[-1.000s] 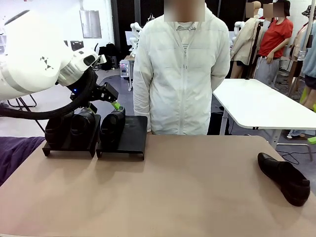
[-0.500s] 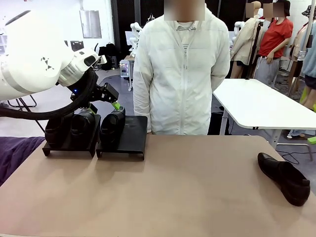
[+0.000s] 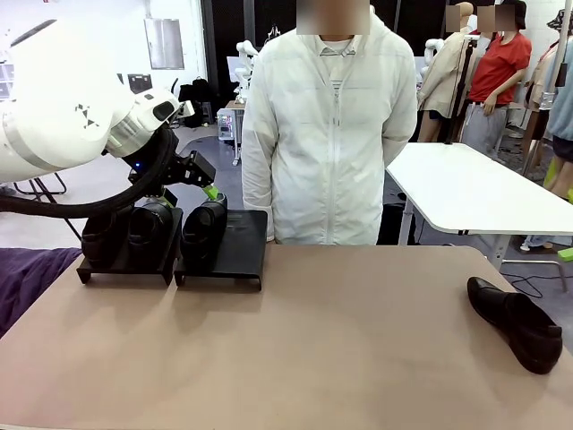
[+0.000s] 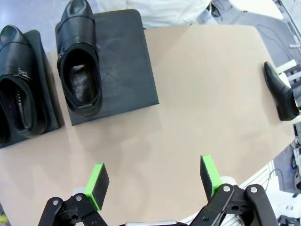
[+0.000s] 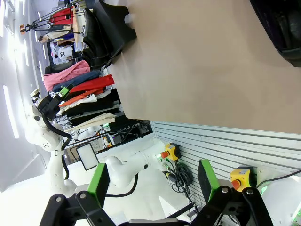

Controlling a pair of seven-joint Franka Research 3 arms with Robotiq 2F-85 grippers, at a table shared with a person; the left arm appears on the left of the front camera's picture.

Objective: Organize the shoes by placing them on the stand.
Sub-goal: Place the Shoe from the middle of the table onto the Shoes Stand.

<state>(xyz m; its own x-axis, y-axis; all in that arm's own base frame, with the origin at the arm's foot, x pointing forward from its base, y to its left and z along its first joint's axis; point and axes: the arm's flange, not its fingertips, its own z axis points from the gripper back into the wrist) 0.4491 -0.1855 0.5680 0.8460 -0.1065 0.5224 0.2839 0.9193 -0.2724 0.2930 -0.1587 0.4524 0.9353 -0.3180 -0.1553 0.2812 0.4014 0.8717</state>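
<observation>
Nothing has moved since the earlier frames: the left arm hangs in the same spot above the stand (image 3: 219, 242), and the shoes lie as they did.

In the front view the left gripper (image 3: 188, 190) hovers over the stand at about ten o'clock on the desk (image 3: 322, 340), just above the shoes parked there. Its wrist view looks down on the scene with the jaws spread wide and nothing between the green pads (image 4: 97, 184).

The stand's left platform (image 3: 121, 264) carries two shoes side by side (image 3: 148, 226). The right platform (image 4: 124, 61) holds one shoe (image 4: 79, 61) on its left half; the other half of that platform is bare. The fourth shoe (image 3: 517, 324) lies alone on the desk at about three o'clock, well apart from the stand, near the desk's right edge.

The right gripper (image 5: 153, 181) shows in its own wrist view, jaws spread with nothing between them, tilted over the desk's edge with part of a shoe (image 5: 280, 23) at the frame's upper right.

A person in a white jacket (image 3: 329, 134) stands at twelve o'clock behind the desk, just right of the stand.
</observation>
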